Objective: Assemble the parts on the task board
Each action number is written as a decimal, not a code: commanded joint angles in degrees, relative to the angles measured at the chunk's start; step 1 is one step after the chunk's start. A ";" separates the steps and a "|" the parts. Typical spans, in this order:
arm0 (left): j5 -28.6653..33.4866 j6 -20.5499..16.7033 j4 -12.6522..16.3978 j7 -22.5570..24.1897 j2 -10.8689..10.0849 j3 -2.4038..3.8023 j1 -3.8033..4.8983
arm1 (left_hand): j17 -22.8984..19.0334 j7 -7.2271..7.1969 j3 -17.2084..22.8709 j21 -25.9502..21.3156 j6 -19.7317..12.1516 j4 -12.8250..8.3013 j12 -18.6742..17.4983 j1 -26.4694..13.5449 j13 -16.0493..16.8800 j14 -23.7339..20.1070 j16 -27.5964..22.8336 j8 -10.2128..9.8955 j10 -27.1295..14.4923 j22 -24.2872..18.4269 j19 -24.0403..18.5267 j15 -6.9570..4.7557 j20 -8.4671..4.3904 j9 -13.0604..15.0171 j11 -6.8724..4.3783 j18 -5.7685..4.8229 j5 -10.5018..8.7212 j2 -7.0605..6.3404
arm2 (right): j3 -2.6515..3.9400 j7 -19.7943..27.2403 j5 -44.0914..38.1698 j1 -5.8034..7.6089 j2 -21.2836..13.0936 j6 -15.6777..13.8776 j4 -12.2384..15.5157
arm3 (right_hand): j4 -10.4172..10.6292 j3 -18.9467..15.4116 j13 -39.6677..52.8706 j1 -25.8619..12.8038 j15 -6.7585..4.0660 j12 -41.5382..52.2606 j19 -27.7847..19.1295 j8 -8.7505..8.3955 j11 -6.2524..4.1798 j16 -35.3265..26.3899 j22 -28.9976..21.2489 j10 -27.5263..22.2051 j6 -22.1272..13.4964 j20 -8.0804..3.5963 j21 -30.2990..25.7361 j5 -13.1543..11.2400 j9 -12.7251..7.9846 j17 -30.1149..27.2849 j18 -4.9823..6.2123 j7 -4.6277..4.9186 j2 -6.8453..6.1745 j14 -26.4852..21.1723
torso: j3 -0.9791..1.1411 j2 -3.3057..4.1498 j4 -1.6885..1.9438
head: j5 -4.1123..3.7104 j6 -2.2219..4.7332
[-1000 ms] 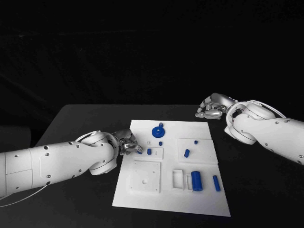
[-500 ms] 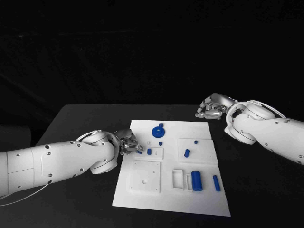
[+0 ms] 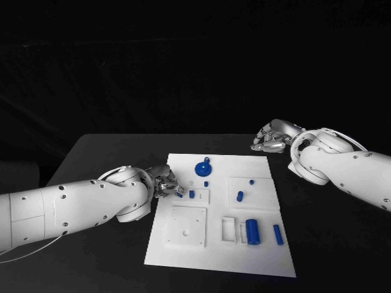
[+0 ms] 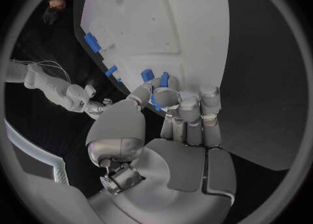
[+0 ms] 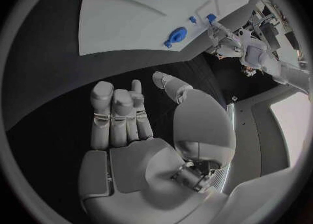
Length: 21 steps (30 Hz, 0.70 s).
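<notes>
1. The left hand (image 3: 163, 182) is hovering at the left edge of the task board (image 3: 220, 256); in the left wrist view its fingers (image 4: 189, 114) are curling in round a small blue part (image 4: 162, 81), which is sitting clamped between thumb and fingertips.
2. Just beyond that left hand, a short blue peg (image 3: 192, 195) is standing in a shallow square recess of the board, and a tiny blue piece (image 3: 206, 184) is lying a little farther out.
3. Farther from the left hand, toward the board's far edge, a round blue wheel-like part (image 3: 203, 167) is resting on the white surface.
4. The right hand (image 3: 273, 138) is hanging above the black table (image 3: 107, 152), just off the board's far right corner; in the right wrist view its fingers (image 5: 114, 114) are standing side by side, slightly bent, with the thumb set apart, holding nothing.
5. Nearest the right hand on the board, the wheel-like part is showing in the right wrist view (image 5: 176, 35); another blue peg (image 3: 239, 196) is lying farther off on a raised square plate.
6. Well apart from both hands, at the board's near end, a thick blue cylinder (image 3: 253, 232) and a thinner blue rod (image 3: 277, 234) are lying side by side, beside a raised white square plate (image 3: 187, 226).
</notes>
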 commanded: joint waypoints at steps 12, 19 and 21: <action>-2.56 2.50 0.55 -0.18 0.02 -0.24 -0.33 | 0.34 -5.38 0.85 0.53 10.42 -0.23 0.59 -0.09 0.05 3.63 0.54 0.44 -1.31 1.04 -0.53 -3.80 -5.72 2.47 -1.52 0.68 1.11 0.91 | 0.02 0.46 -0.18 -0.02 -0.01 0.59 0.02 | -0.08 -0.35 -0.09 -0.55 -0.28 0.20 -0.27 -0.21 0.05 -0.25 0.70 -0.52 0.10 -0.11 -0.23 0.45 0.06 0.10 4.75 0.42 -0.11 -0.11 | -0.05 0.00 0.07 | 0.02 -0.09; -2.67 2.44 0.94 -0.02 -0.33 -0.24 -0.33 | 0.78 -5.71 6.31 0.54 10.61 1.22 1.18 -0.11 -0.01 3.62 0.75 0.93 -1.41 0.87 -0.61 -3.89 -5.60 1.99 -1.43 0.66 -2.11 -0.49 | 0.02 0.47 -0.18 -0.03 0.01 0.60 0.02 | -0.08 -0.36 -0.09 -0.57 -0.28 0.21 -0.27 -0.21 0.05 -0.26 0.70 -0.52 0.10 -0.11 -0.23 0.50 0.07 0.10 4.75 0.42 -0.11 -0.11 | -0.07 0.01 0.05 | 0.07 -0.18; -2.66 2.51 1.02 -0.02 -0.42 -0.24 -0.33 | 0.96 -5.50 7.92 0.85 10.67 1.13 1.51 -0.82 -0.03 3.69 0.81 1.24 -1.40 0.99 -0.45 -3.83 -5.63 1.83 -1.67 0.70 -2.29 -0.55 | 0.02 0.46 -0.18 -0.03 -0.01 0.60 0.02 | -0.09 -0.36 -0.09 -0.57 -0.28 0.21 -0.27 -0.21 0.05 -0.26 0.70 -0.52 0.10 -0.11 -0.24 0.51 0.07 0.10 4.75 0.42 -0.11 -0.11 | -0.05 0.03 0.04 | 0.09 -0.23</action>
